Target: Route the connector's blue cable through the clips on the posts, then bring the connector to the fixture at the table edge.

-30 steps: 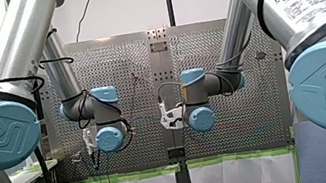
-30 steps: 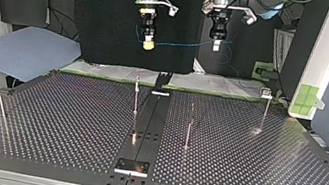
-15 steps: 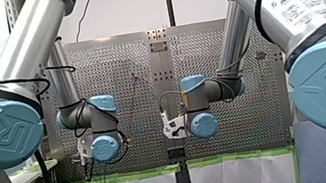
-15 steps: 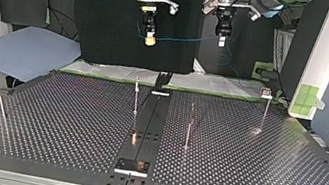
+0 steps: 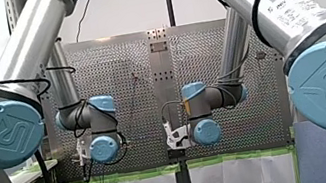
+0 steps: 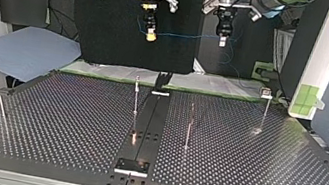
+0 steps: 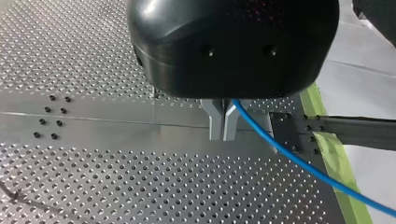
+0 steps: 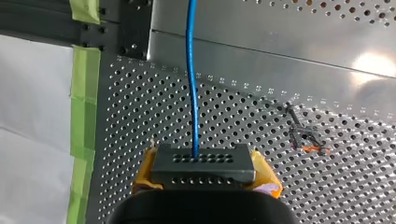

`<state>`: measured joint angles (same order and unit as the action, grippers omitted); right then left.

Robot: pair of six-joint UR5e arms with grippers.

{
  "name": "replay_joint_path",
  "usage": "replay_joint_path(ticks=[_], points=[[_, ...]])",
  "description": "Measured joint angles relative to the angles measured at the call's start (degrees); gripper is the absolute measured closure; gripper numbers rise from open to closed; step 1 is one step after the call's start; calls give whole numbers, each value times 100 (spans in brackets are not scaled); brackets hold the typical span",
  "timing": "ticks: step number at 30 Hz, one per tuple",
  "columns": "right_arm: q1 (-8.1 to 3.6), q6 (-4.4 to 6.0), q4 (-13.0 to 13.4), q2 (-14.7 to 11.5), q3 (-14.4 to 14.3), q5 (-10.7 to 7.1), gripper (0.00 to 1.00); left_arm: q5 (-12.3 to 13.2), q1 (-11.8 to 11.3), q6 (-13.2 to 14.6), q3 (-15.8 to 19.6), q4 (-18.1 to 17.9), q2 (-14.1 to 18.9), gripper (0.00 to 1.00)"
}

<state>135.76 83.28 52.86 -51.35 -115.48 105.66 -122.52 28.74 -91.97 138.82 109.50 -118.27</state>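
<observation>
Your right end effector (image 6: 150,33) is closed on the black rectangular connector (image 8: 202,164), with its yellow pads (image 8: 267,173) pressed against the two short ends. The thin blue cable (image 7: 327,178) leaves the middle of the connector's face and runs straight ahead. Your left end effector (image 7: 223,122) has its metal fingers pinched together on that same cable further along, and the loose remainder trails off beyond them.

In the top view, both end effectors hang high above the far edge of the perforated metal worktop (image 6: 46,118), well apart from the thin upright metal posts (image 6: 136,95). The cable span between them looks nearly level. Nothing is threaded into a clip yet, so all of the routing lies ahead. The clips themselves are too small for me to read from here.

Here is what could go wrong:

- **Cable slip:** The left grip is bare metal on a thin, smooth cable. If you pull the arms apart, the cable may slide through the fingers, and you would lose the length you set.
- **Too much tension:** Tightening the span too far could twist the connector in the pads or drag it out of them.
- **Too much slack:** With too little tension, the span will sag and may catch a post below its clip.
- **Trailing tail:** The loose cable beyond the left fingers could snag on a post or the worktop's edge as you descend.
- **Post contact:** The posts look slender, so a sideways knock from either end effector would likely bend them.
</observation>
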Motion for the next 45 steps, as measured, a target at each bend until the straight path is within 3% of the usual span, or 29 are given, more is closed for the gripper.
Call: replay_joint_path(ticks=[6,17,24,28,33,40,45], points=[[-8,-115,-257,-3,2,0,100,37,-30,145,2,262,264,95],[-9,-126,-440,-4,2,0,100,40,-33,162,3,783,807,95],[-8,-117,-470,-31,30,-23,100,81,-47,164,-32,834,1144,92],[15,-6,-574,-177,167,-61,100,129,-25,118,-182,927,1354,92],[45,213,-661,-405,241,-212,100,178,-51,51,-390,1086,1572,92],[-13,544,-922,-737,354,-532,100,145,-97,-116,-586,1143,1743,92],[-70,696,-1104,-948,509,-637,100,129,-150,-181,-635,1211,1750,92]])
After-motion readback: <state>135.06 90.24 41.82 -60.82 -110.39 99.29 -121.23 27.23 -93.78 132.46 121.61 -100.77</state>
